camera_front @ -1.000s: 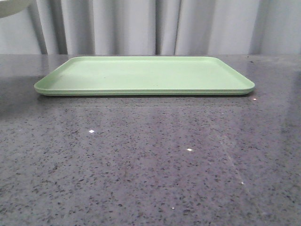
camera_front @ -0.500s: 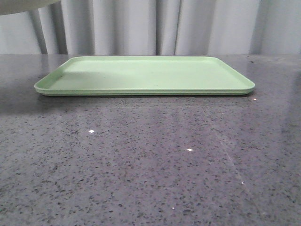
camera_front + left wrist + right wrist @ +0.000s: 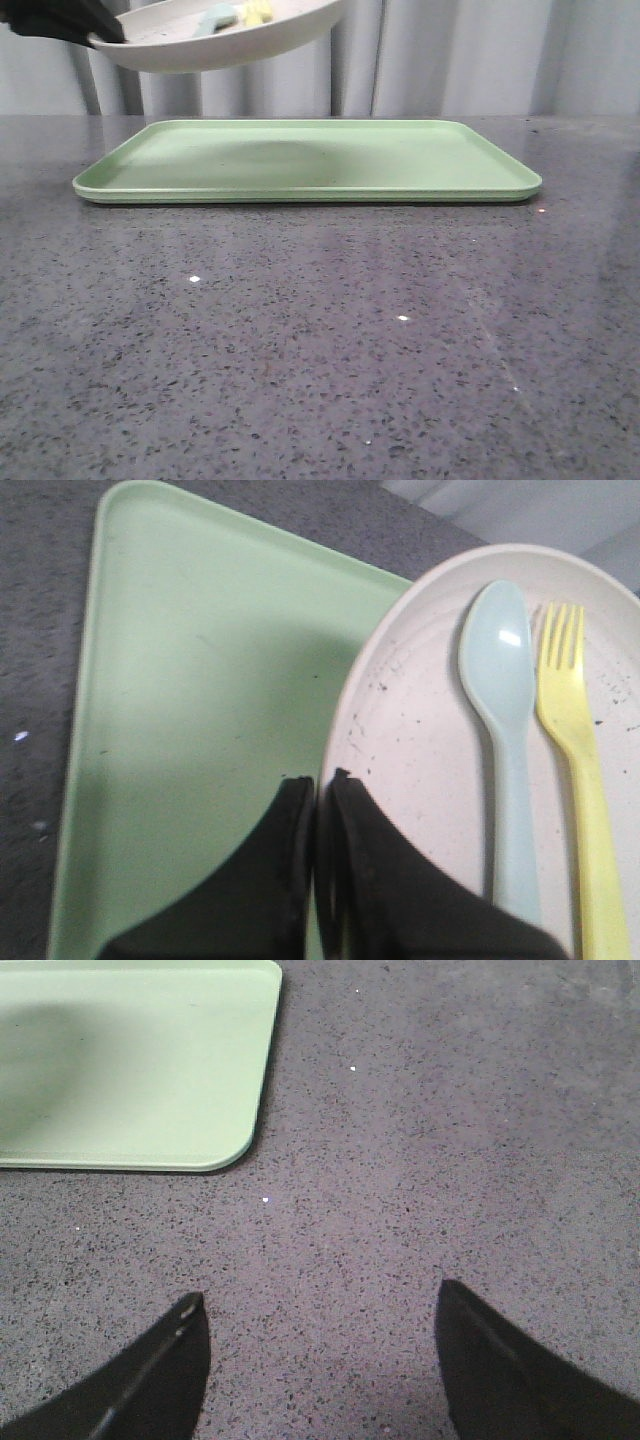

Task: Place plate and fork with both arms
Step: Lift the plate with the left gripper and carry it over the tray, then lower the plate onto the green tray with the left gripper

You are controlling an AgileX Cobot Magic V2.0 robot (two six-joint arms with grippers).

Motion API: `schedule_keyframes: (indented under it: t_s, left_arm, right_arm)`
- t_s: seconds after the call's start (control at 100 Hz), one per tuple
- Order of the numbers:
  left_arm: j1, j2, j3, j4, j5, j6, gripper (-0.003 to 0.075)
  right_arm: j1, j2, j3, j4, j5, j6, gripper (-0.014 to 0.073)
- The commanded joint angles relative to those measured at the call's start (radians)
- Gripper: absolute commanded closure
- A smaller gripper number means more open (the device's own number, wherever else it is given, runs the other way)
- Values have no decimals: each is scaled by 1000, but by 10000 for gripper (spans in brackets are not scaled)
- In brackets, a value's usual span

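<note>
My left gripper (image 3: 320, 780) is shut on the rim of the cream speckled plate (image 3: 430, 740) and holds it in the air above the left part of the light-green tray (image 3: 200, 700). In the front view the plate (image 3: 230, 45) hangs tilted at the top left, with the gripper (image 3: 100, 38) at its left edge. The yellow fork (image 3: 575, 740) lies in the plate next to a pale blue spoon (image 3: 500, 710); both show in the front view, fork (image 3: 258, 12) and spoon (image 3: 215, 17). My right gripper (image 3: 320, 1310) is open and empty over bare countertop.
The tray (image 3: 310, 160) lies flat at the back of the dark speckled countertop (image 3: 320, 340), with the plate's shadow on its left middle. Its corner (image 3: 140, 1060) shows in the right wrist view. Grey curtains hang behind.
The plate, only an edge at the top left corner before, has moved right and down into the front view over the tray, carried by my left gripper. Its shadow now falls on the tray.
</note>
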Motion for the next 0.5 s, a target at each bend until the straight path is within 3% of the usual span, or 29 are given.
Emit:
schedule_keyframes:
  t_s: [0.0,0.49]
  left_arm:
    - [-36,15,-92,-53,-41,-3,741]
    - [-133,153,-175,109,-167,-158,741]
  right_arm:
    - [-6,13,-35,2,-73,-3,104]
    - [-6,13,-35,2,-73,-3,104]
